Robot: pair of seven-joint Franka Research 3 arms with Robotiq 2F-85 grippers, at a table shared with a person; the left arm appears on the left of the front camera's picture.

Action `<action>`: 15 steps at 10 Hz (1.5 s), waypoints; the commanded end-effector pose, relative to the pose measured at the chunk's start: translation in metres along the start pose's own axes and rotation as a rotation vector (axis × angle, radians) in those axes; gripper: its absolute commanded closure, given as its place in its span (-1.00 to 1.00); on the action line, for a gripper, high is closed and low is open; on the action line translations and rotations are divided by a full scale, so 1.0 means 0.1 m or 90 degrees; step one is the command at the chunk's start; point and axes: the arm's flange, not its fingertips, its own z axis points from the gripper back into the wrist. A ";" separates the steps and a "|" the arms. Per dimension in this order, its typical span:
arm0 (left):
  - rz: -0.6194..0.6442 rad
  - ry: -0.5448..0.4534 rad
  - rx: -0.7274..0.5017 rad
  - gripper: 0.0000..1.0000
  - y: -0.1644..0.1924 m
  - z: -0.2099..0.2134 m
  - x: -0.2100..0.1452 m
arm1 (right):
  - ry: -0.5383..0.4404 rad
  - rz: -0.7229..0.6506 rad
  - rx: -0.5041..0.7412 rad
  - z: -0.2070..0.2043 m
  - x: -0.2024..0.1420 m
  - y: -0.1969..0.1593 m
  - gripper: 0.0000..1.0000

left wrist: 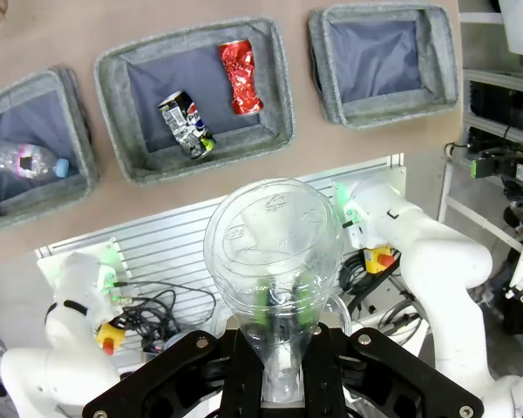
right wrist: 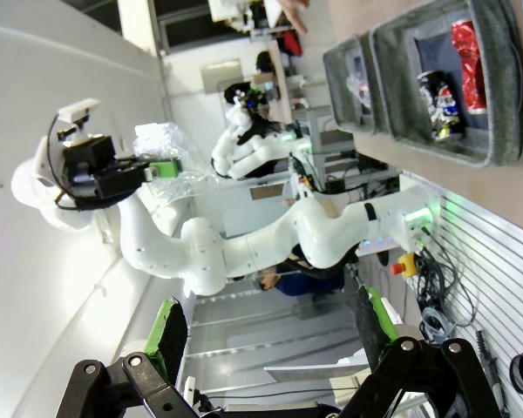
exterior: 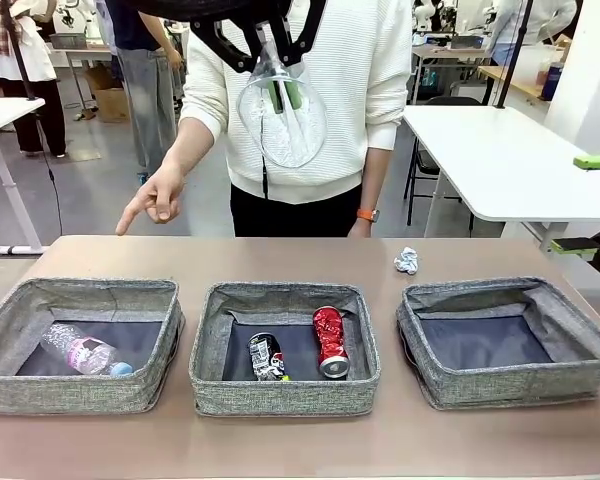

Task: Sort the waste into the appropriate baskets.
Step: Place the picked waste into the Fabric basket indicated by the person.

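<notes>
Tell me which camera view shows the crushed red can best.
The left wrist view: the crushed red can lies unobstructed in the middle grey fabric basket, seen from straight above. The front view shows it at a low angle, its open end toward the camera. The right wrist view catches it sideways at the frame's edge.

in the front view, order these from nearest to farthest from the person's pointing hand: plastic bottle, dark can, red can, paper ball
1. plastic bottle, in the left basket, below the pointing hand.
2. dark can, in the middle basket, left side.
3. red can, same basket, right side.
4. paper ball, on the table behind the right basket.

The bottle and dark can are close to call.
</notes>
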 end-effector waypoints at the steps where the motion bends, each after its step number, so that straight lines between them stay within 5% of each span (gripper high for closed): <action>1: 0.004 0.002 0.002 0.77 0.02 0.03 -0.04 | -0.001 0.002 0.012 -0.01 0.00 0.05 -1.00; 2: 0.000 0.000 0.000 0.77 0.00 0.00 0.00 | -0.001 0.002 0.012 -0.01 0.00 0.05 -1.00; 3: 0.031 -0.043 0.071 0.77 0.45 -0.14 -0.01 | -0.001 0.002 0.012 -0.01 0.00 0.05 -1.00; 7: 0.252 0.036 0.132 0.77 2.84 -0.81 -0.55 | -0.001 0.002 0.012 -0.01 0.00 0.05 -1.00; 8: 0.321 0.010 0.124 0.77 3.23 -0.90 -0.69 | -0.001 0.002 0.012 -0.01 0.00 0.05 -1.00; 10: 0.442 -0.148 0.076 0.77 3.96 -1.10 -0.71 | -0.001 0.002 0.012 -0.01 0.00 0.05 -1.00; 15: 0.509 -0.155 -0.033 0.77 4.03 -1.41 -0.51 | -0.001 0.002 0.012 -0.01 0.00 0.05 -1.00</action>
